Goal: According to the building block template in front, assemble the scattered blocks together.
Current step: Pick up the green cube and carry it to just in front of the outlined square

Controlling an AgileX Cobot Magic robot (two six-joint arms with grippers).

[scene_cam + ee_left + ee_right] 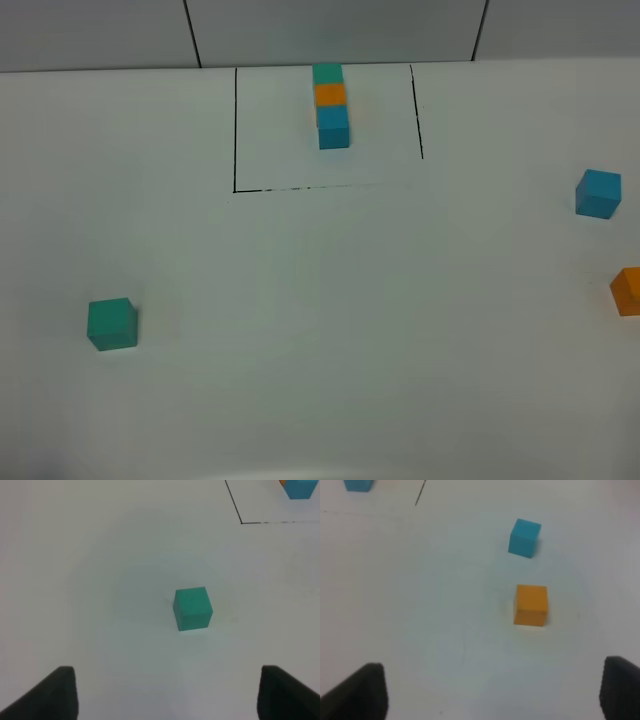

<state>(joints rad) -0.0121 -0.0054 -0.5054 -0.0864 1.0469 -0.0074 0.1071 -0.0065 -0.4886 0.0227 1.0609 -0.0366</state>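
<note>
— The scattered blocks (111, 323): are any of them joined yet?

— None. All three lie apart on the white table (320, 400), so I judge the assembly has not begun. The teal-green cube (192, 608) sits alone on the left, well apart from the others. The blue cube (524, 538) and the orange cube (531, 605) lie near each other at the far right, not touching.

— And the building block template (331, 105)?

— At the back, inside the black-lined rectangle (235, 130): teal-green, orange and blue cubes in a row.

— What do the loose ones look like?

— Small plain cubes of equal size, each resting flat on a face.

— The grippers?

— The left gripper (168, 692) hangs over the teal-green cube, jaws wide, holding nothing. The right gripper (495, 685) hangs near the orange cube, also spread and empty. Every pickup and joining is left to do.
</note>
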